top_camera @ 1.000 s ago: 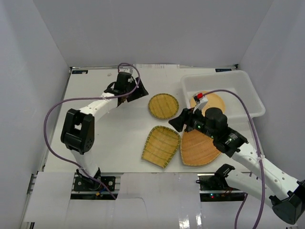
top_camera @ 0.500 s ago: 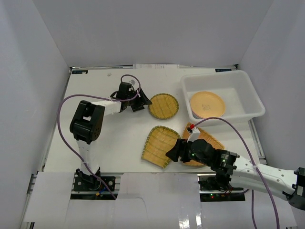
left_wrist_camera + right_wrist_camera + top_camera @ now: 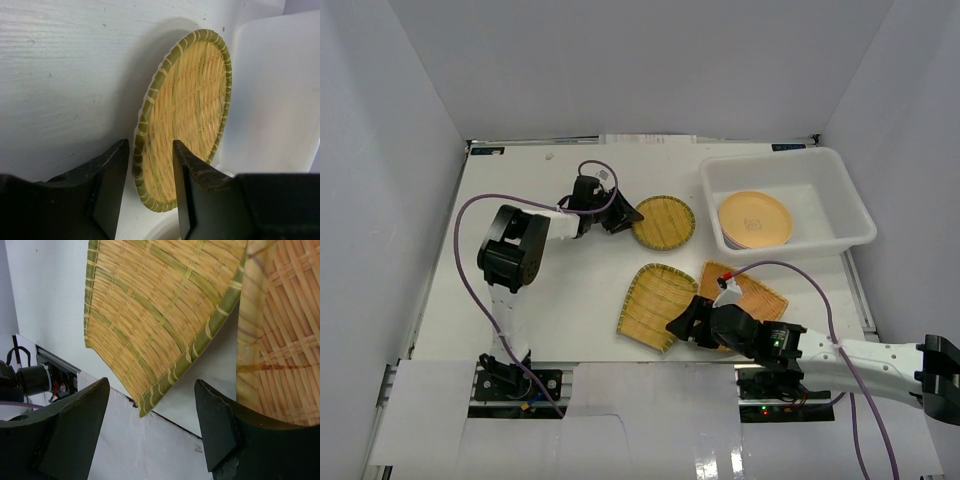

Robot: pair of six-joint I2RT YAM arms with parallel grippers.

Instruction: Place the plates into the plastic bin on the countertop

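Both arms are at the grasping step. The left gripper (image 3: 150, 150) has its jaws spread astride the round tray (image 3: 185, 115) at its rim. Next they likely need to close, lift and carry it to the bin (image 3: 820, 195) beyond. The right gripper (image 3: 152, 390) gapes wide, with a corner of the scoop tray (image 3: 150, 305) between its jaws.

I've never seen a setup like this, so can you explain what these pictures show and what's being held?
Two robot arms work on a countertop, seen from above and from a camera on each wrist. Woven trays lie there: a round tray, a scoop tray, a fan tray. An orange-yellow plate sits in the plastic bin. The left tool straddles the round tray's rim, jaws apart; the right tool hangs open by the scoop tray's edge. Nothing looks gripped yet.
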